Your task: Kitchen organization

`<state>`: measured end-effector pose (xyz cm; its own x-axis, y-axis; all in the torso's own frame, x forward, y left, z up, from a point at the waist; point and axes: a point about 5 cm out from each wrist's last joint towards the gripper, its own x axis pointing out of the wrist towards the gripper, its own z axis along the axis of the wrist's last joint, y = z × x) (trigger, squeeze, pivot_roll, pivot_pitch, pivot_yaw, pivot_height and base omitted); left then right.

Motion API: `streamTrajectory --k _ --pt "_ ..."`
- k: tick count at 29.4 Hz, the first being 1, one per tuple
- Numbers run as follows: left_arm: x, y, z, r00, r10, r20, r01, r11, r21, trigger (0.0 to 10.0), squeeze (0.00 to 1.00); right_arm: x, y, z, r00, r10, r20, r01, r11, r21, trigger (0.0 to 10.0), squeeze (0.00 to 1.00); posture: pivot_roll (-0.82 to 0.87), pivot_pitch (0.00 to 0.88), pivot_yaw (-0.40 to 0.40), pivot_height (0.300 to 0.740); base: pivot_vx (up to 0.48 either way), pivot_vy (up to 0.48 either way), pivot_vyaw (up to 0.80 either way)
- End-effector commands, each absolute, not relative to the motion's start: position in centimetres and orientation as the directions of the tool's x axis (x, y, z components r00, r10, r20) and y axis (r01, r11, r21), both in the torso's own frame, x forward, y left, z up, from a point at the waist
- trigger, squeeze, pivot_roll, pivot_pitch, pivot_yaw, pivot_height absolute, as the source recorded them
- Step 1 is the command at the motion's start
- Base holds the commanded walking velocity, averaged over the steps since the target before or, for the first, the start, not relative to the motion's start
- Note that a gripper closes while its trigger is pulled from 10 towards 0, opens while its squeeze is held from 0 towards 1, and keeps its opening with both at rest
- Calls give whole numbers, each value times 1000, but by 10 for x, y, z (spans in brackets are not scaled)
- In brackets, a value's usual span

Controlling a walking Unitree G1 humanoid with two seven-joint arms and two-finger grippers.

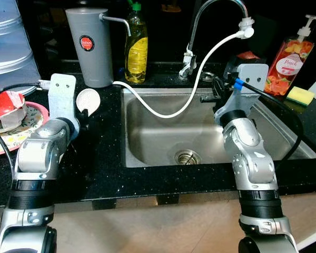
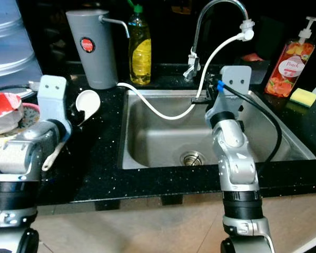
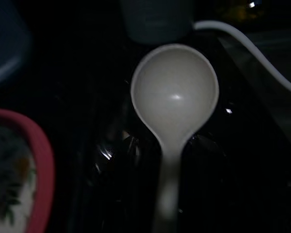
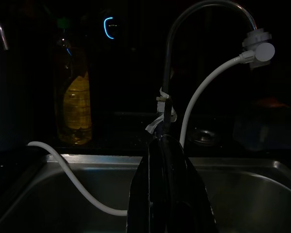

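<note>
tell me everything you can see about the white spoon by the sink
The white spoon is a ladle-shaped piece, plastic or ceramic by its look, with a round glossy bowl facing up and a narrow handle. It sits over the black counter just left of the sink, between the grey dispenser and the pink-rimmed plate. The left gripper is open over its handle.

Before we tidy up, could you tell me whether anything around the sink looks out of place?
Yes: a white hose runs from the faucet spout, sagging across the sink to the grey dispenser.
</note>
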<state>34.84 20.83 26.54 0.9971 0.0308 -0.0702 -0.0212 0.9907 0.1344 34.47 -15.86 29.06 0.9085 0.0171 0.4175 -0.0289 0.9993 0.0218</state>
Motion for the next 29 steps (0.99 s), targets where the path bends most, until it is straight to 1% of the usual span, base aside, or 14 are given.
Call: streamTrajectory --k 1,5,6,8,14,17,29 --pt "346 209 272 999 42 -31 -37 986 161 10000 0 346 -161 287 912 13 411 -21 1000 15 10000 0 -40 49 -38 740 0 0 0" --pt "346 209 276 999 40 -18 -37 988 147 10000 0 346 -160 286 914 20 406 -28 1000 12 10000 0 -40 50 -39 740 0 0 0" --pt "346 209 273 998 43 -42 -38 992 122 10000 0 347 -157 283 923 38 384 -40 999 -1 10000 0 -40 50 -39 740 0 0 0" --pt "346 209 271 998 53 -43 -47 991 126 10000 0 347 -156 282 925 48 376 -48 999 -8 10000 0 -40 50 -39 740 0 0 0" --pt "345 211 274 998 63 -18 -59 986 155 10000 0 347 -157 285 921 45 387 -46 999 -6 10000 0 -41 52 -43 740 0 0 0" --pt "344 211 278 998 56 -2 -55 988 145 10000 0 346 -160 290 913 35 406 -39 999 0 10000 0 -41 54 -45 740 0 0 0" --pt "344 208 276 999 38 -20 -35 991 126 10000 0 345 -160 292 908 31 419 -37 999 4 10000 0 -42 56 -46 740 0 0 0"
